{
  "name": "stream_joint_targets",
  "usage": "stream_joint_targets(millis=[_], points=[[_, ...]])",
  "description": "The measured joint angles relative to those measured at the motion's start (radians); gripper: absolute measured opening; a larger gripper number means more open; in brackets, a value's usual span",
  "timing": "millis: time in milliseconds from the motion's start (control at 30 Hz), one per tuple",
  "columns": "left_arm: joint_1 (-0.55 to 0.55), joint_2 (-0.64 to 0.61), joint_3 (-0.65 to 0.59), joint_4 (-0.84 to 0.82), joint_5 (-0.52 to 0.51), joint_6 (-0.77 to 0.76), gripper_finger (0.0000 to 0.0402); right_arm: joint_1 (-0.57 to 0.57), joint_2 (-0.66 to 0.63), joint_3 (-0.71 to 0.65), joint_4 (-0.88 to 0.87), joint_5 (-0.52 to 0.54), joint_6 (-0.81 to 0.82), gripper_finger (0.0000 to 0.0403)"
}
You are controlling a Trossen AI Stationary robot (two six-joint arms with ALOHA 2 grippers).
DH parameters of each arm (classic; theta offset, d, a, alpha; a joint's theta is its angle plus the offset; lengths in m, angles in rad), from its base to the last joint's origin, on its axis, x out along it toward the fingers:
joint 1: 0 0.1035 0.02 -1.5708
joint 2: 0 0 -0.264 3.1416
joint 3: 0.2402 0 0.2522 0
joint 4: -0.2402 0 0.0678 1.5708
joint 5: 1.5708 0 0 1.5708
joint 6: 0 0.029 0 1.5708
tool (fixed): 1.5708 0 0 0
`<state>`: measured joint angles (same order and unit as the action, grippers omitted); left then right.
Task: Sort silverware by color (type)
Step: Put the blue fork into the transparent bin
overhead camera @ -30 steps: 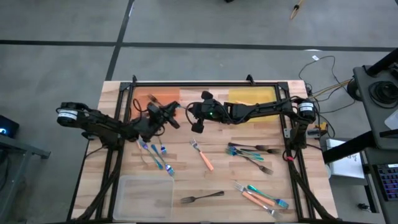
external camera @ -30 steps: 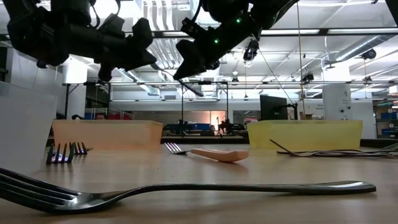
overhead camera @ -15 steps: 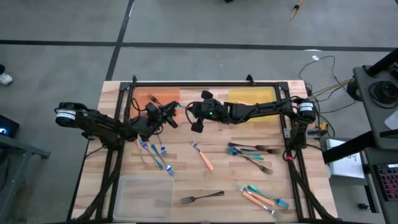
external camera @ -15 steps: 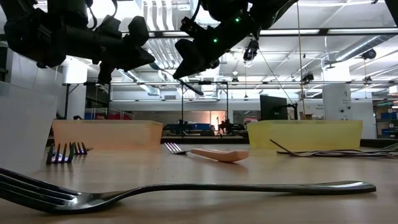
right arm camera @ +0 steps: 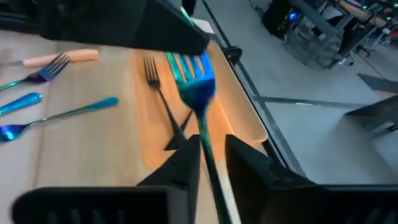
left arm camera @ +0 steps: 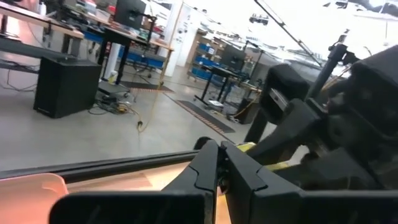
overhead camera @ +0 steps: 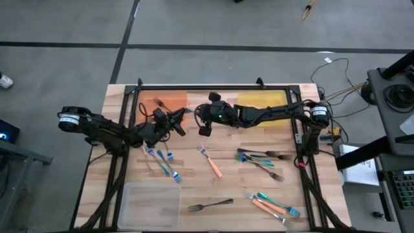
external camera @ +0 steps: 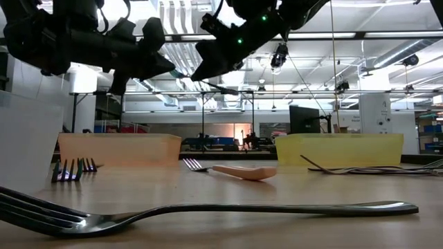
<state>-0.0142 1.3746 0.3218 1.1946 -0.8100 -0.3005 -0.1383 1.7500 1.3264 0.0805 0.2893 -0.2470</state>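
Silverware lies scattered on the table (overhead camera: 194,165), a dark grey fork (external camera: 208,211) nearest in the low view and an orange-handled fork (external camera: 232,170) beyond it. Farther back, only the right wrist view shows the right gripper (right arm camera: 211,158) with fingers slightly parted around a blue-teal fork (right arm camera: 194,84) above the orange tray (right arm camera: 239,115), where a dark fork (right arm camera: 158,93) lies; the left gripper (overhead camera: 180,128), fingers together, hovers just beside

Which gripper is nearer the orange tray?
Left. The left gripper hangs over the orange tray's right edge; the right gripper, letting go of a blue fork, sits just beyond it.
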Motion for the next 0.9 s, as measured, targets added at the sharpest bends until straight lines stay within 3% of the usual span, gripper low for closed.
stream_joint_targets(millis=[367,667,767,900], points=[[0.005,-0.04,0.0,0.007,-0.061,0.084,0.0,0.0,-0.041,-0.002,-0.124,0.001,0.079,0.0186],[0.008,-0.177,0.0,-0.018,-0.156,0.276,0.0,0.0,-0.161,-0.004,-0.348,-0.009,0.141,0.0203],[-0.008,-0.252,0.0,-0.135,-0.178,0.27,0.0,0.0,-0.207,-0.004,-0.446,-0.009,0.152,0.0203],[-0.08,-0.363,0.014,-0.418,-0.176,0.117,0.0,-0.004,-0.252,-0.011,-0.572,-0.009,0.171,0.0203]])
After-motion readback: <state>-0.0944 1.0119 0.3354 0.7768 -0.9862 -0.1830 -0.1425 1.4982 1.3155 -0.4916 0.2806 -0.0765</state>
